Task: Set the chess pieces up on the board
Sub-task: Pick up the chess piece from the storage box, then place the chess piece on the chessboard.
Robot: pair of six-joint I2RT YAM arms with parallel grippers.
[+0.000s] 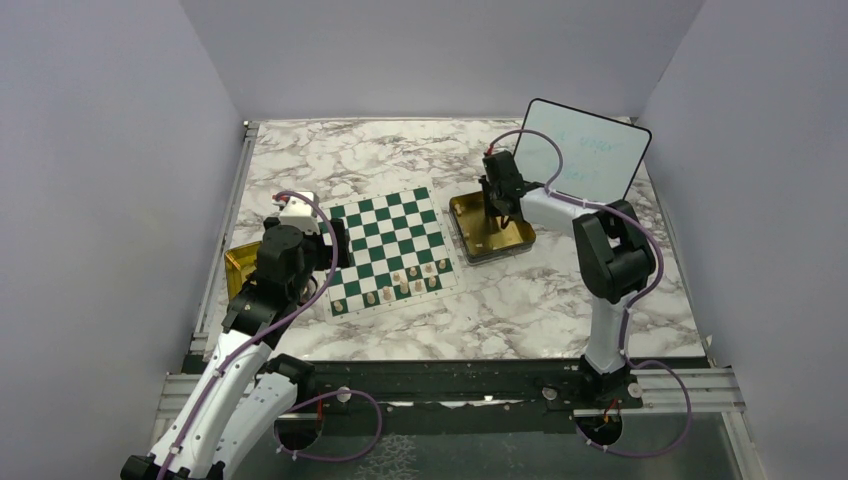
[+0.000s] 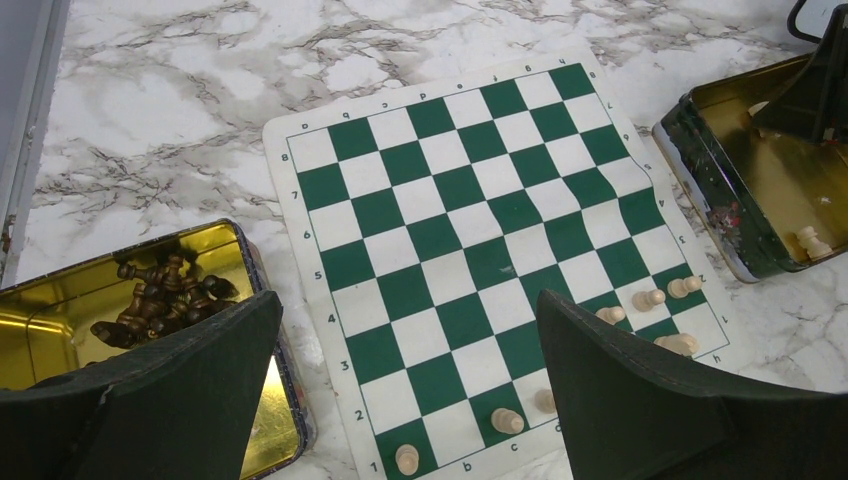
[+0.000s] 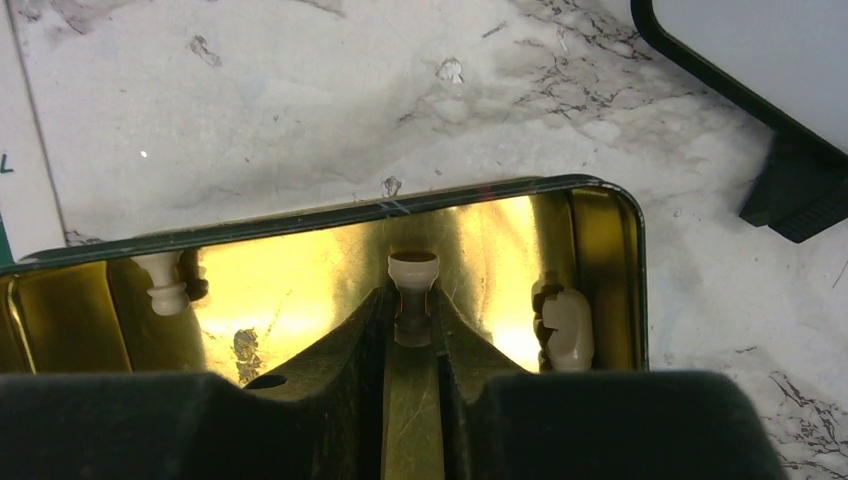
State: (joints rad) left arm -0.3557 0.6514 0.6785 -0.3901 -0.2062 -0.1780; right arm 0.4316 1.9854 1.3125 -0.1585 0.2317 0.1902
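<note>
Progress seemed early: we saw few chess pieces (image 1: 403, 287) on the lower rows of the board (image 1: 385, 225) at mid-frame, our right claw (image 3: 412, 305) slightly open around a cream piece (image 3: 413, 266) inside the gold tin (image 3: 300, 216), left claw (image 2: 408, 310) spread wide, empty.

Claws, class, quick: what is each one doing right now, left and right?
Left claw: open, holding nothing, above the board.
Right claw: slightly open around a cream chess piece inside the gold tin.

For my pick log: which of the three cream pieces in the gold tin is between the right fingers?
The middle cream piece, with the right fingers slightly open around its stem; the other two sit free to either side in the gold tin.
</note>
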